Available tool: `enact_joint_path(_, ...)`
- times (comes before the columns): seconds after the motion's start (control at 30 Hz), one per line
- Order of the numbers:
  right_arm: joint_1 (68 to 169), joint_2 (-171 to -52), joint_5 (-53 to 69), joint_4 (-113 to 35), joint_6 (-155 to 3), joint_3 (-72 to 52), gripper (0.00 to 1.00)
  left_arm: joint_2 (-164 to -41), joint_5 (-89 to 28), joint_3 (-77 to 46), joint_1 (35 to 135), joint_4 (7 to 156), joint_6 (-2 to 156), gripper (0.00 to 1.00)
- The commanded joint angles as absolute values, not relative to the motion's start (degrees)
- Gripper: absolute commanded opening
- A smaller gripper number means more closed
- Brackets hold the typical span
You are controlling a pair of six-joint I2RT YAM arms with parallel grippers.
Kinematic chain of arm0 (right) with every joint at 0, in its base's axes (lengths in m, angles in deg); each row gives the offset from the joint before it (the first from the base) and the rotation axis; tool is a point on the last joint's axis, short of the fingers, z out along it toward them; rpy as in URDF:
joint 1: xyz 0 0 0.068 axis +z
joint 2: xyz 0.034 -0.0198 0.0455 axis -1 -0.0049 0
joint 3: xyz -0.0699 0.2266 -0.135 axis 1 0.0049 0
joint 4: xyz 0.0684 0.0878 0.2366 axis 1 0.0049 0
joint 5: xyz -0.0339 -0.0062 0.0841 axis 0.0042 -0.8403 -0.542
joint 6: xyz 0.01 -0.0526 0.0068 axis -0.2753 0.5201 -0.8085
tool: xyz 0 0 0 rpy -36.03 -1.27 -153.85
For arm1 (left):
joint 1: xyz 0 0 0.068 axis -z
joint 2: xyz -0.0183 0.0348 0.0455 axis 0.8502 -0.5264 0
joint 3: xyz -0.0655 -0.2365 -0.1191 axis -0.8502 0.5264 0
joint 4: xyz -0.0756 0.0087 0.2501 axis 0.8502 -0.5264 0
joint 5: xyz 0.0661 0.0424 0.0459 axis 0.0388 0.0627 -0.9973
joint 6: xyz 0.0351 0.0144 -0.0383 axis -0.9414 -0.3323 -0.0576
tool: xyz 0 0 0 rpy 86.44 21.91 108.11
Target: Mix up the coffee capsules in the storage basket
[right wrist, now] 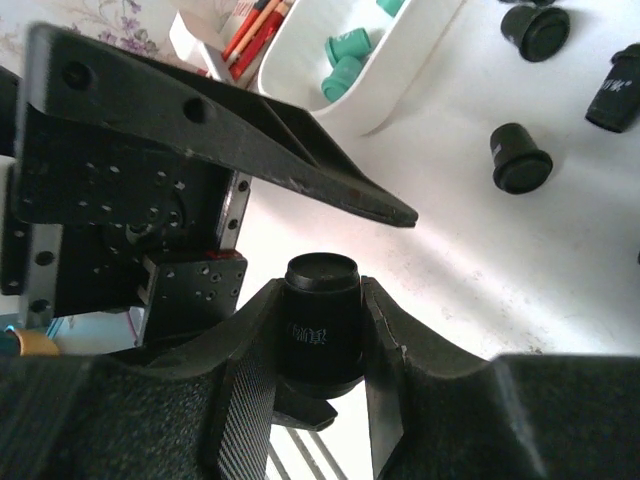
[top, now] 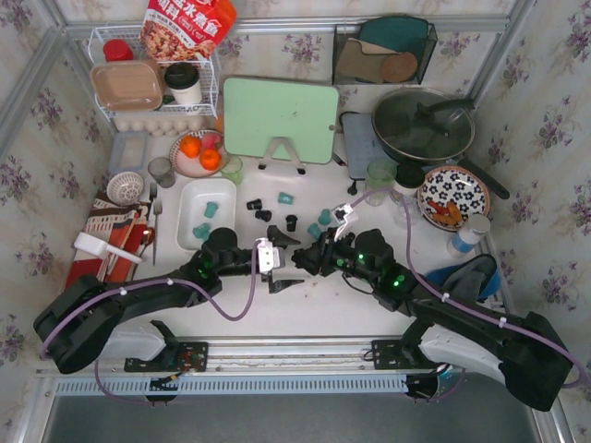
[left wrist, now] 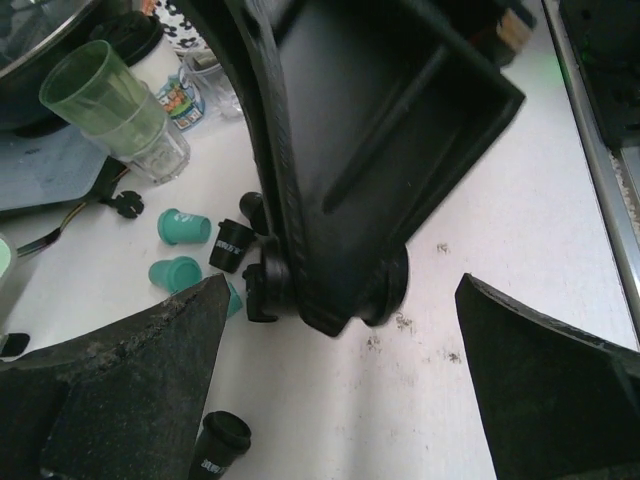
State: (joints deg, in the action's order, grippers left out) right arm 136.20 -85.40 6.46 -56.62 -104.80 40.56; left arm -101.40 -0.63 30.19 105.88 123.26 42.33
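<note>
Plenty of bare white table [top: 314, 318] lies between my bases and my fingers, reaching to the metal rail [top: 295, 365] at the near edge. Farther back the room narrows: a pale green cutting board [top: 280, 118] stands behind, with a green cup [top: 379, 173] to its right. My left gripper [top: 284, 261] is spread wide with nothing in it. It faces my right gripper [top: 309, 259] at close range, and that one clamps a black capsule [right wrist: 322, 335]. The capsule carries white lettering. Its long axis runs across my fingers, with its ends sticking out at either side of them. The storage basket [top: 194, 196], a white rounded dish, sits just left of my left wrist, its long axis running away from me. A few teal coffee capsules [top: 211, 209] lie on their sides inside it. Others, black and teal, are scattered on the table between basket and cup.
</note>
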Motion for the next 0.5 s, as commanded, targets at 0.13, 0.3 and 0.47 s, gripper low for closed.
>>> enact_joint_path(0.13, 137.5, -88.7, 4.7, -62.7, -106.6, 40.6, 0.15, -99.2, -1.5, 30.1, 106.8, 126.2, 40.9, 0.93)
enact_joint_path(0.3, 137.9, -88.5, 5.3, -63.0, -106.9, 40.4, 0.16, -98.6, -0.7, 29.7, 107.3, 124.7, 40.1, 0.83)
enact_joint_path(0.47, 138.1, -87.2, 6.0, -62.2, -107.1, 40.3, 0.17, -98.3, -0.7, 29.4, 107.4, 123.3, 39.3, 0.78)
